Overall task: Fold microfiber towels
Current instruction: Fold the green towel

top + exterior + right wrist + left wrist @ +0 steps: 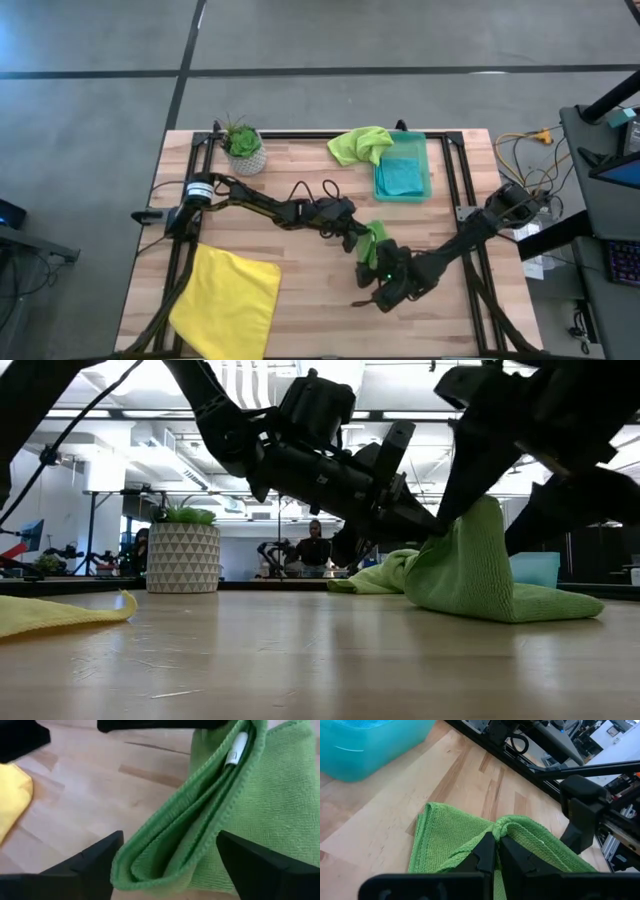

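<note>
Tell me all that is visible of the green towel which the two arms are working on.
The green towel is a lime, fuzzy microfiber cloth, folded into layers with a stitched hem and a small white tag showing between the layers. It lies near the table's middle, one part flat on the wood and one part pulled up into a peak. The left gripper is shut on that peak. The right gripper is open, a finger on either side of the folded edge.
</note>
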You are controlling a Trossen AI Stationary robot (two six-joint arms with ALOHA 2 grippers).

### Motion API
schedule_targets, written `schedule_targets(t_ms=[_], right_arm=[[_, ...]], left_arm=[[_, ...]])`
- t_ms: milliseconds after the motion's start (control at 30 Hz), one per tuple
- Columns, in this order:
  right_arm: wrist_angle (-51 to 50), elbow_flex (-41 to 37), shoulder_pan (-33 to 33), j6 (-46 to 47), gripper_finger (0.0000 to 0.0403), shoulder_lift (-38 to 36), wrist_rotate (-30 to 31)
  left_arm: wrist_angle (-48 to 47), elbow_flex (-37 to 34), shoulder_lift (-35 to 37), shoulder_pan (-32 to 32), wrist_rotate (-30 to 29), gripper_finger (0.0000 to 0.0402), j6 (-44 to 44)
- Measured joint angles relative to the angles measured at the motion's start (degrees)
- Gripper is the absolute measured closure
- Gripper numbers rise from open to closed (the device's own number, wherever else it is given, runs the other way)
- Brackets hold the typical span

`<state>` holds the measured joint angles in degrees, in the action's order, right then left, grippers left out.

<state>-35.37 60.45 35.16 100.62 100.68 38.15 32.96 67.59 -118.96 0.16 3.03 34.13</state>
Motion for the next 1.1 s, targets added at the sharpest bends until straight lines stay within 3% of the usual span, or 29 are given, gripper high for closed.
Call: schedule_targets(t_ms=[167,400,600,900,967,1100], right_arm=[[-0.1,0.1,0.1,-0.2,0.0177,0.0,-2.4],[-0.2,0.1,1.9,-2.8,0.0374,-0.5,-3.8],[1.2,0.2,4.3,-6.1,0.0392,-0.8,-5.6],[10.3,0.2,9.7,-11.9,0.0393,-0.8,-10.3],[9.6,0.2,10.9,-10.6,0.0394,-0.9,-10.3],[7.1,0.1,12.1,-7.3,0.0394,-1.0,-10.3]], left_arm=[[0.0,0.0,0.0,0.1,0.3,0.0402,0.0],[-0.6,-0.4,0.0,0.5,2.3,0.0402,0.0],[-3.9,-0.5,0.2,0.5,12.8,0.0402,0.0],[-7.8,-1.6,3.7,-0.3,41.5,0.0402,-0.2],[-8.6,-1.7,4.7,-0.6,43.9,0.0402,-0.3],[-7.8,-1.7,5.6,-0.6,42.4,0.0402,-0.4]])
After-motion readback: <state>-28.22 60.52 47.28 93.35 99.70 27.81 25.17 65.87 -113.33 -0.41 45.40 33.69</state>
